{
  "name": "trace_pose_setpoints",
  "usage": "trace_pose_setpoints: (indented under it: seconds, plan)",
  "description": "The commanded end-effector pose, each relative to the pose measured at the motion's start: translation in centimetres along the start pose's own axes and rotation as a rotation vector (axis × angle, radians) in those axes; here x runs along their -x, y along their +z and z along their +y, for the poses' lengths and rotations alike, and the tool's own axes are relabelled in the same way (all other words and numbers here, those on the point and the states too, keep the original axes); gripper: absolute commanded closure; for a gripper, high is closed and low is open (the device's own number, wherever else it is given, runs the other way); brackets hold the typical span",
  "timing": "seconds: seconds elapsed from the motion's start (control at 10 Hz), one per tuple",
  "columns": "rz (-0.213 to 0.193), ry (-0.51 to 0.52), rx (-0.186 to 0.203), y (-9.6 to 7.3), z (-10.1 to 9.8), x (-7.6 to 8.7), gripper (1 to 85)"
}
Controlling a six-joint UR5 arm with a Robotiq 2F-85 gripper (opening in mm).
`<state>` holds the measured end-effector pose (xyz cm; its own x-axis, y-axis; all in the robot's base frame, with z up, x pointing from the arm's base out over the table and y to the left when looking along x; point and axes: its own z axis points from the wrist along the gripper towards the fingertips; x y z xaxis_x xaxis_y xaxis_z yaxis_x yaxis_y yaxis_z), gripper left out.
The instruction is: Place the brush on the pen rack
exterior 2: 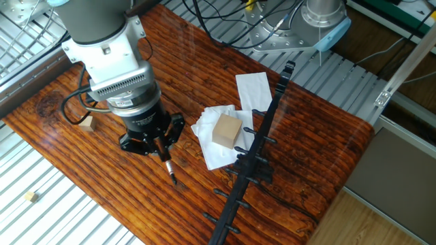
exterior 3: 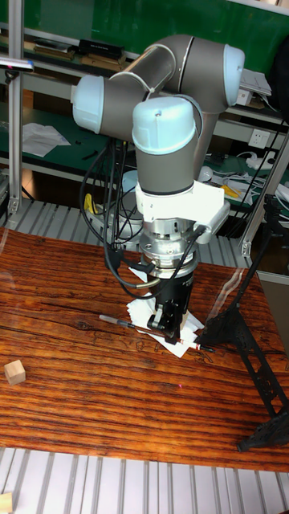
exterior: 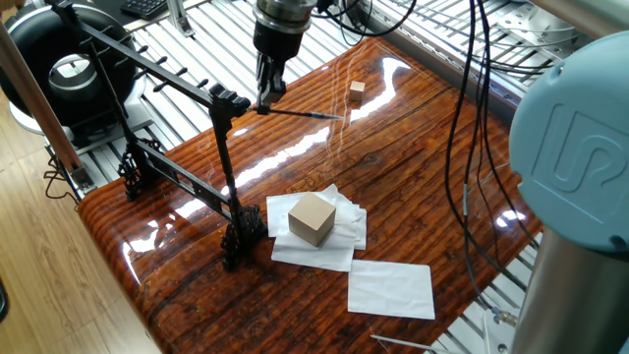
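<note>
**Ana:** Glossy red-brown wood grain covers the table [exterior: 423, 197], with slatted metal racking round its edges. What's furthest left in the one fixed view?

**Ben:** On the left stands the pen rack [exterior: 177, 177], a black frame with two uprights on feet and a long slanted bar with short pegs. One foot sits near the table's left end, the other just left of the paper sheets.

**Ana:** And next along?

**Ben:** The gripper [exterior: 265, 98] hangs above the table close beside the top of the nearer upright. Its fingers are clamped on the brush [exterior: 305, 115], which sticks out level to the right, held clear of the wood, its dark pointed end toward the small wooden cube [exterior: 357, 91].

**Ana:** Is the brush touching the rack?

**Ben:** I cannot tell; its gripped end is right by the upright's top. In the other fixed view the brush [exterior 2: 169, 170] pokes out below the gripper [exterior 2: 161, 146], with a pale stretch and a dark tip, apart from the rack [exterior 2: 262, 136].

**Ana:** Further right?

**Ben:** A cardboard box [exterior: 312, 217] rests on crumpled white paper [exterior: 295, 246], and a flat white sheet [exterior: 391, 289] lies just beyond. Black cables [exterior: 462, 138] dangle over the right side.
</note>
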<state>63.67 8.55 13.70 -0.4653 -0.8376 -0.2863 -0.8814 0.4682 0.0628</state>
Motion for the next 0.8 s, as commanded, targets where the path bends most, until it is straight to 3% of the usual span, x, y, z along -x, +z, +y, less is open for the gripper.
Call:
trace_pose_setpoints:
  seconds: [0.0,0.1,0.7]
  plan:
    - [-0.14,-0.005,-0.04,-0.4,-1.1,3.6,84.3]
    - [-0.132,-0.007,-0.066,-0.4,-1.7,3.4,84.3]
    - [-0.184,0.012,-0.028,-0.6,-0.8,4.7,84.3]
